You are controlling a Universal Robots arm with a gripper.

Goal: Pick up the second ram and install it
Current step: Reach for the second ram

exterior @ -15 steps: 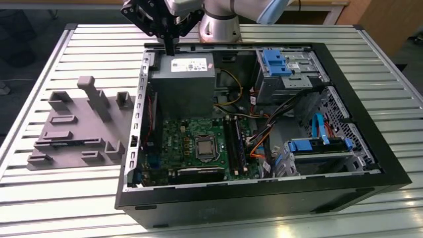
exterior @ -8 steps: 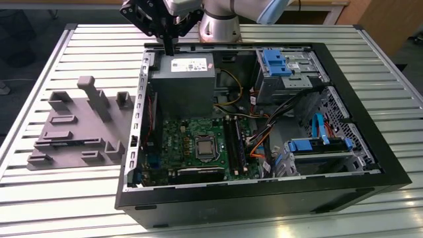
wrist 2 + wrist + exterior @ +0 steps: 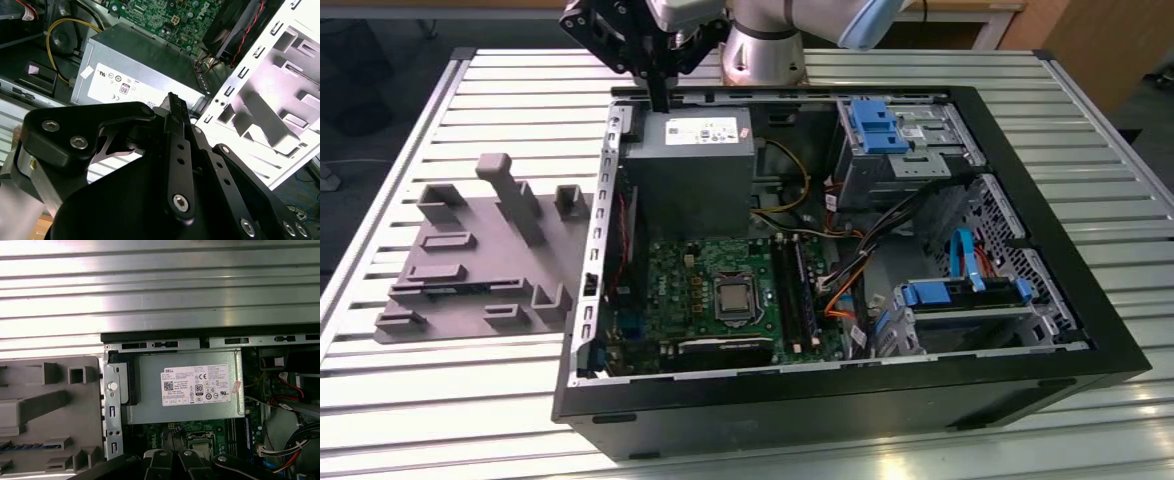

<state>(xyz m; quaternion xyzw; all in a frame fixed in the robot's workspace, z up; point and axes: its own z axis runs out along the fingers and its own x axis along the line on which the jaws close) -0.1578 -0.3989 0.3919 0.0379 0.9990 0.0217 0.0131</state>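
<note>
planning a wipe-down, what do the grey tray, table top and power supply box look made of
Grey tray: probably plastic, matte, with no glare on its moulded blocks. Table top: slatted bare metal, likely aluminium, with bright streaky reflections. Power supply box: sheet metal, dull satin grey, with folded edges.

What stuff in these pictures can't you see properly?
What the gripper holds, if anything: its own black body blocks that in the second wrist view.
Slots on the motherboard: too small and dark in the exterior view to tell if sticks sit there.
Bluish strip on the grey tray: cut off by the first wrist view's edge.
</note>
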